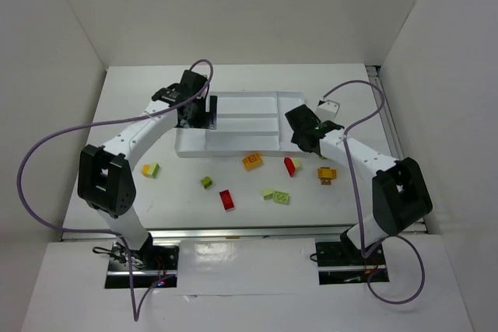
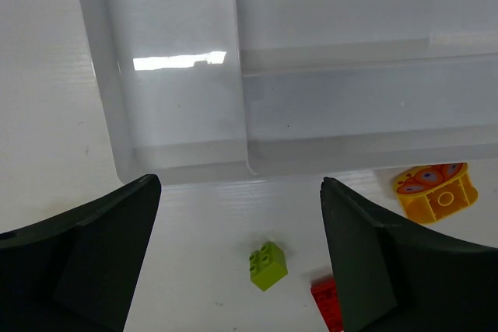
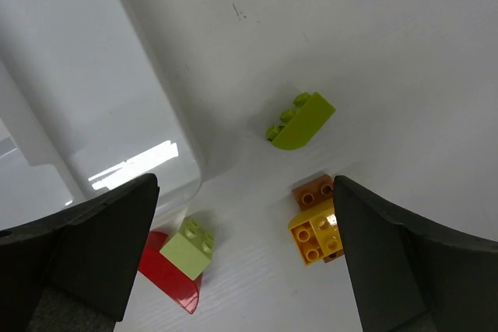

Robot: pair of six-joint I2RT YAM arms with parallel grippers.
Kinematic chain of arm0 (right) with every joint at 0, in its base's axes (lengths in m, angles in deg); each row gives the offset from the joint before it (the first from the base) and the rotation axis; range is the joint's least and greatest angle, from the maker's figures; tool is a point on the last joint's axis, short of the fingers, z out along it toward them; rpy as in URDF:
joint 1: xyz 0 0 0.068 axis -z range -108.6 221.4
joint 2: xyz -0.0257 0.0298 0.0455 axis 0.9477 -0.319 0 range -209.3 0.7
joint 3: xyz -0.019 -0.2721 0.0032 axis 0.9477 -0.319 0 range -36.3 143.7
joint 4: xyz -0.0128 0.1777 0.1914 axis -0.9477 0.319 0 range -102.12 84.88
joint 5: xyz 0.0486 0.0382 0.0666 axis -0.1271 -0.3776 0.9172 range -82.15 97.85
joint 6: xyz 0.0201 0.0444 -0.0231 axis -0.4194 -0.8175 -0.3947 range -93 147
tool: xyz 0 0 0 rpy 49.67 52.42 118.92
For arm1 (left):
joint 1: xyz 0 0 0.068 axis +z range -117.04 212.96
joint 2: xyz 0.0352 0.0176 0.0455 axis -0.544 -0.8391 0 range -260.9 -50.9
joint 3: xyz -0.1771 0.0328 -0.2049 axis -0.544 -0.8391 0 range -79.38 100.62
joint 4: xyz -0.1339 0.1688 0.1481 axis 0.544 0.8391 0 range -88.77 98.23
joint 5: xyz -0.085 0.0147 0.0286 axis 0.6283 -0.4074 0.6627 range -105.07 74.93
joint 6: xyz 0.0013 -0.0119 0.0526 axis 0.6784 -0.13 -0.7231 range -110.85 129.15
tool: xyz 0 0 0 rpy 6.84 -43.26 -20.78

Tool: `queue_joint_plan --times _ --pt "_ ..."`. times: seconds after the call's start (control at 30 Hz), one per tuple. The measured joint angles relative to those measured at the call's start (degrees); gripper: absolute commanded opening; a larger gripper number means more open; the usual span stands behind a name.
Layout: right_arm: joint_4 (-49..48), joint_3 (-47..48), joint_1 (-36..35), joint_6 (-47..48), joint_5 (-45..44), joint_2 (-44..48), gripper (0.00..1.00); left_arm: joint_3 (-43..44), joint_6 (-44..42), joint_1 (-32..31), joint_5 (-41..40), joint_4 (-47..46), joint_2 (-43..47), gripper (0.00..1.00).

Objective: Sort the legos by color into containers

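jaws apart, empty: left gripper (image 2: 240, 192) and right gripper (image 3: 245, 184) staged over tray (image 1: 249, 106) near corners for a first pick; legos (image 1: 252, 162) all loose on tabletop (image 1: 179, 200)

Small red, orange and lime legos (image 1: 227, 200) are seen scattered loose at six o'clock of the shallow white tray (image 1: 226, 150), divided into oblong containers (image 1: 245, 106).

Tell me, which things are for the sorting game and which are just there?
For the job: red legos, orange legos, green legos, white tray.
Just there: purple cables, metal rail.
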Motion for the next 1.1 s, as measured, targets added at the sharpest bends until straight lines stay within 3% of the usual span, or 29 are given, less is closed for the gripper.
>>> queue_joint_plan --times 0.37,0.6,0.67,0.8,1.1 --pt "1.46 0.74 0.28 -0.68 0.83 -0.70 1.00 -0.44 -0.02 0.28 1.66 0.35 2.34 1.00" --pt "1.36 0.61 8.22 0.90 7.30 0.70 0.99 -0.66 2.64 2.91 5.03 0.22 3.06 1.00" --pt "0.79 -0.33 10.58 1.49 9.16 1.66 0.95 -1.46 2.93 3.67 4.79 -0.33 4.46 1.00" --pt "-1.09 -3.63 15.87 2.75 14.99 3.93 0.73 -2.86 2.75 4.28 3.06 -1.07 8.50 1.00" --pt "-7.41 -8.48 21.49 2.73 24.68 1.79 0.73 -6.64 0.46 4.28 6.01 -3.93 17.40 1.00"
